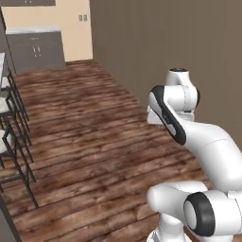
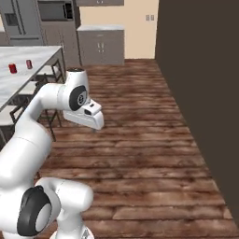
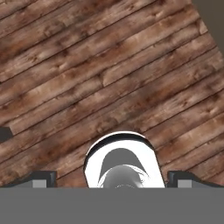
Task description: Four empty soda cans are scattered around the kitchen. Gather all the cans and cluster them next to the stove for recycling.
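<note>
Nearest you, the arm (image 2: 42,140) folds up from the base and bends forward, its hand hanging over bare floor (image 1: 94,142). In the hand view the gripper (image 3: 112,178) shows two dark fingertips (image 3: 41,178) far apart at the lower corners, with nothing between them: the jaws stand spread and hold nothing. Below them lie wood planks and a white, dark-banded part of the robot itself.

To the arm's left stands an island counter (image 2: 28,70) with a white marble top. Two red cans (image 2: 12,68) stand upright on it, near its far edge and just beside each other but apart; the second can (image 2: 29,64) is slightly farther back. You can count two cans here, both well apart from the gripper. The stools and the counter's side edge lie between the hand and those cans.

Along the island's side stand dark-framed stools (image 1: 14,137); you can make out about three in the left base view, though they overlap.

To the right a dark brown wall (image 2: 200,93) runs alongside the floor.

Farthest off, a grey cabinet (image 2: 100,44) with a pale top stands against the beige wall (image 2: 140,28), with a pair of switch plates on the wall up to its right. Left of it are a built-in oven (image 2: 55,10) and a grey fridge (image 2: 21,21).
</note>
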Tool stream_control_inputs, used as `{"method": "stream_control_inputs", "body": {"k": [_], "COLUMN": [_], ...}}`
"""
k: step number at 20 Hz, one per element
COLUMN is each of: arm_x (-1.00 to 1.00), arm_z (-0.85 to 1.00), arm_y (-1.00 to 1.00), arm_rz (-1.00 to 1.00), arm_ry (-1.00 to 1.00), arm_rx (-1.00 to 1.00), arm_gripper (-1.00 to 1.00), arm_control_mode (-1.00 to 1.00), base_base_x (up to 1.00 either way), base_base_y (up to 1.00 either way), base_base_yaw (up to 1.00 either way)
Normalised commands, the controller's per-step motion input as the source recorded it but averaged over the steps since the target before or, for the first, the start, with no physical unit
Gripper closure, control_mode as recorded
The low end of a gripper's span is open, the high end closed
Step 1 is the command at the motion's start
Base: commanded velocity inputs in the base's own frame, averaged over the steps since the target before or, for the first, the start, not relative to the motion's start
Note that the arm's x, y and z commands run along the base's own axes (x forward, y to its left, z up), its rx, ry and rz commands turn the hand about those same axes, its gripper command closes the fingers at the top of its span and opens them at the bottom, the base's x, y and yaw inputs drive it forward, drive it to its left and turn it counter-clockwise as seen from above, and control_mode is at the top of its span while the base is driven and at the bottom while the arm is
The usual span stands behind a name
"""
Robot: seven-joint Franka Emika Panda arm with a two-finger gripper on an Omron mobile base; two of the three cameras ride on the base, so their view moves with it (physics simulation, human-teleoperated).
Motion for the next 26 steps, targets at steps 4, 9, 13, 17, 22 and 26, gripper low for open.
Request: {"method": "stream_control_inputs", "body": {"k": [4,9,13,17,22,26], "arm_x": [0.00,0.00,0.00,0.00,0.00,0.00], "arm_z": [0.00,0.00,0.00,0.00,0.00,0.00], "arm_y": [0.00,0.00,0.00,0.00,0.00,0.00], "arm_rz": [0.00,0.00,0.00,0.00,0.00,0.00], "arm_ry": [0.00,0.00,0.00,0.00,0.00,0.00], "arm_rx": [0.00,0.00,0.00,0.00,0.00,0.00], "arm_gripper": [-1.00,-1.00,-1.00,-1.00,-1.00,-1.00], "arm_control_mode": [1.00,1.00,1.00,1.00,1.00,1.00], "base_base_x": [0.58,0.68,0.81,0.88,0.96,1.00], "base_base_y": [-0.04,-0.20,-0.28,-0.26,-0.25,-0.27], "base_base_yaw": [0.37,0.26,0.17,0.08,0.07,0.07]}}
